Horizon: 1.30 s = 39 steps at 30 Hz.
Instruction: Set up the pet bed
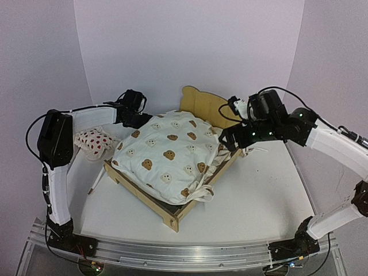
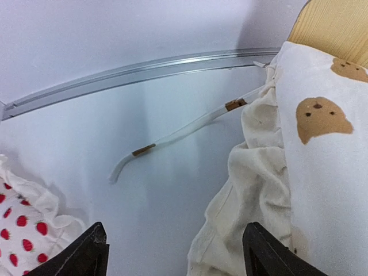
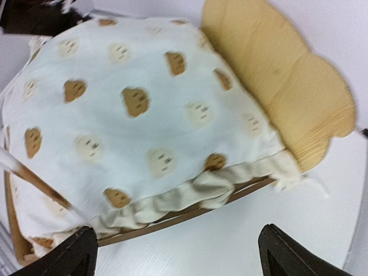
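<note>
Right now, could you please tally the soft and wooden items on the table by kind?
Light plywood bed frame with bear-ear headboard: 1
Cream bear-print cushion with ties: 1
Small white pillow with red strawberries: 1
Total: 3

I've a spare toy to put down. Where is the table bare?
Widest bare patch: the table right of the pet bed, out to the right arm's base. A narrower strip lies before the bed's foot. Crowded: far left, where strawberry pillow, left gripper and cushion sit close together.
</note>
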Each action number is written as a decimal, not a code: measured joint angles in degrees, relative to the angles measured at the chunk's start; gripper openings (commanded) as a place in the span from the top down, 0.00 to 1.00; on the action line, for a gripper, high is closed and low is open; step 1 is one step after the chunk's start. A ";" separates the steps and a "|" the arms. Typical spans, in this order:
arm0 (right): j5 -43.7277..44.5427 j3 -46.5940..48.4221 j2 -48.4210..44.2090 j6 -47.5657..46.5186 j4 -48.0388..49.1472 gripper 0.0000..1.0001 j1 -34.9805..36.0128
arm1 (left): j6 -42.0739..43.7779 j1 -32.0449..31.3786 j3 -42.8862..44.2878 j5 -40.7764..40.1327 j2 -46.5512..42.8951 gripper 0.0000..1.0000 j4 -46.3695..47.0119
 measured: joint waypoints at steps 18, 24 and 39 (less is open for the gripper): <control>-12.09 30.20 26.32 -13.95 -3.74 0.02 -25.52 | -17.80 -8.45 -21.86 -3.84 -34.52 0.47 -23.66; -18.23 35.90 33.57 -15.89 -5.96 0.23 -27.38 | -25.07 -15.60 -26.49 -0.66 -40.26 0.68 -29.82; -26.30 35.37 36.33 -23.30 -7.81 0.91 -30.31 | -33.80 -18.47 -41.71 5.58 -47.38 0.71 -31.03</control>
